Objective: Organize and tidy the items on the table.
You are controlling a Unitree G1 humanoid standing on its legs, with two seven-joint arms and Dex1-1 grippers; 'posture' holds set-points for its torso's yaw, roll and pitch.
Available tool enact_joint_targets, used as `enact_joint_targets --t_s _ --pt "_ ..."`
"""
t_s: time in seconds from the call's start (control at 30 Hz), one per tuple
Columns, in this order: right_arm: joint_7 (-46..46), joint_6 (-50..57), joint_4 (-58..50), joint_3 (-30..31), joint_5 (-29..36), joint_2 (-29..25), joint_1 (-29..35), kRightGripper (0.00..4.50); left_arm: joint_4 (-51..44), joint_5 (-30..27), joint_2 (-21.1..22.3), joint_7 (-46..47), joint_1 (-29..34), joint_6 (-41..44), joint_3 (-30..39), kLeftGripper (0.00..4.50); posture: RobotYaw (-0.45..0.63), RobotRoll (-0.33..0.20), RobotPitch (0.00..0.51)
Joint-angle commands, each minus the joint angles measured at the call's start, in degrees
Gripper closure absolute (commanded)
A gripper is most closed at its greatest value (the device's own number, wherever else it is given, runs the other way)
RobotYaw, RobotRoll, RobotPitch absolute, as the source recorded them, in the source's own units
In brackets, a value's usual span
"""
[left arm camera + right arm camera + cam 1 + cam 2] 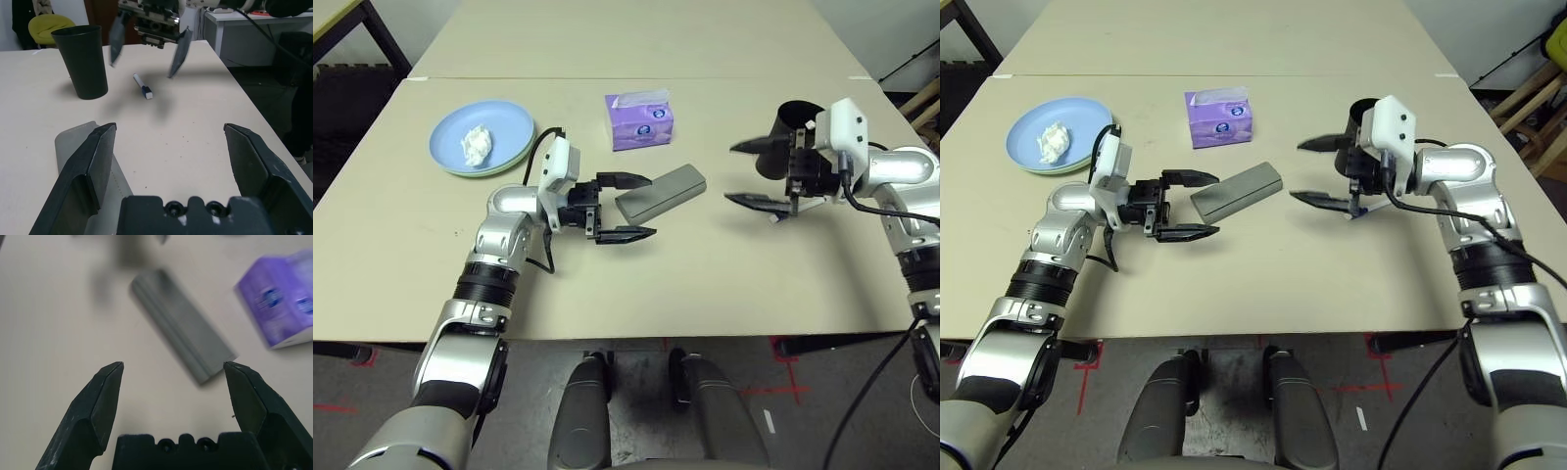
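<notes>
On the beige desk (431, 255), toward its far left corner, a light blue plate (504, 127) sits stacked on a pale green plate (514, 160), of which just a sliver of rim shows along the near side; a crumpled white tissue wad (477, 145) lies inside the blue plate, left of its middle. A purple tissue pack (639, 120) stands on the desk toward the far edge, about midway along it. Nearer the middle, the grey oblong glasses case (661, 192) lies closed and angled, one end toward the far right. The left hand (626, 208) is held level just beside the case's near-left end, its two black fingers spread wide apart and holding nothing; in the left wrist view one finger overlaps the case's end, and whether it touches cannot be told. The black cup (83, 61) stands upright toward the far right of the desk; whether anything is in it cannot be seen. A white pen (143, 86) with a dark blue cap lies flat on the desk just beside the cup. The right hand (759, 174) hangs above that pen, fingers wide apart and empty, pointing toward the case.
</notes>
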Motion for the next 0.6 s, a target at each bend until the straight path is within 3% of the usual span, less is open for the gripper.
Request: enact_joint_targets --t_s 0.03,0.3,0.6 --pt "2.28 -7.43 4.95 4.63 -7.06 -0.51 -2.32 0.02 -0.58 0.26 0.35 -0.37 0.12 0.32 -0.58 0.0 0.09 0.0 0.208" --pt "3.18 -14.42 15.7 13.75 -22.57 -3.17 -11.51 0.02 -0.22 0.34 0.23 -0.29 -0.29 0.39 -0.65 0.0 0.1 0.0 0.211" --pt "3.36 -18.29 20.59 18.19 -31.21 -4.08 -16.0 0.02 -0.52 0.24 0.22 -0.22 -0.09 0.66 -0.63 0.0 0.09 0.0 0.212"
